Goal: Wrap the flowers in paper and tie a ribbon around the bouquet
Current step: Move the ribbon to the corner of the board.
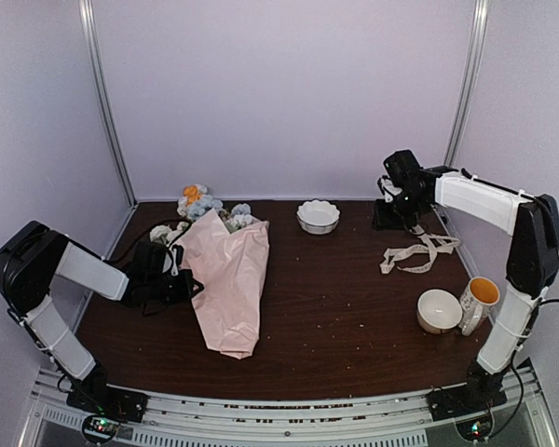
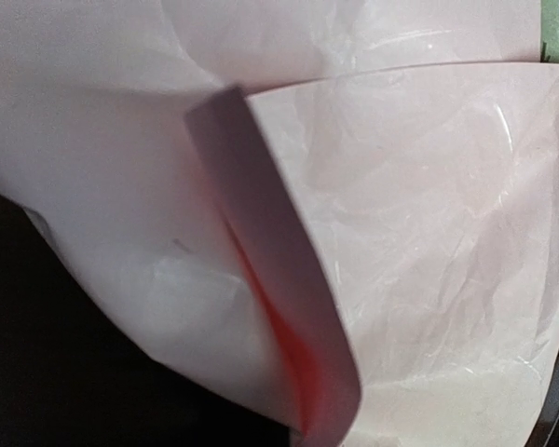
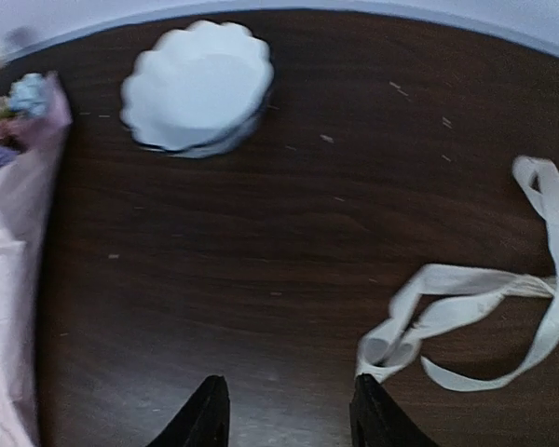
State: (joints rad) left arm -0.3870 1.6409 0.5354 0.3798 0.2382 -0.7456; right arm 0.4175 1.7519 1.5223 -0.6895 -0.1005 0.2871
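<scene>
**Top external view.** The bouquet (image 1: 228, 279) is laid on the left half of the counter (image 1: 354, 317). Its pale pink paper (image 1: 233, 298) is narrowed toward the near edge, and the flowers (image 1: 200, 203) are exposed at the far end. The left pincer (image 1: 188, 282) is positioned against the left edge of the paper. The right pincer (image 1: 388, 222) is positioned at the far right, just beyond the ribbon (image 1: 419, 251), which is laid loose and well apart from the bouquet. A scalloped white dish (image 1: 318, 216) is placed at the back centre. A white cup (image 1: 439, 310) and a mug (image 1: 478, 303) with an orange interior are placed near the right arm.

**Left wrist view.** Only folded, crinkled paper (image 2: 401, 233) is shown at close range, and no fingers are visible. The left pincer is closed. Whether paper is pinched in it cannot be told.

**Right wrist view.** The two dark fingers of the right pincer (image 3: 289, 419) are shown apart, with bare counter (image 3: 289, 242) between them. The ribbon (image 3: 475, 307) is looped to the right, its end just beside one finger. The dish (image 3: 197, 86) and the bouquet's edge (image 3: 9, 279) are also shown.

**Surface and room.** The counter is dark wood grain, flecked with pale specks. It is enclosed by pale walls and metal uprights (image 1: 105, 102).
</scene>
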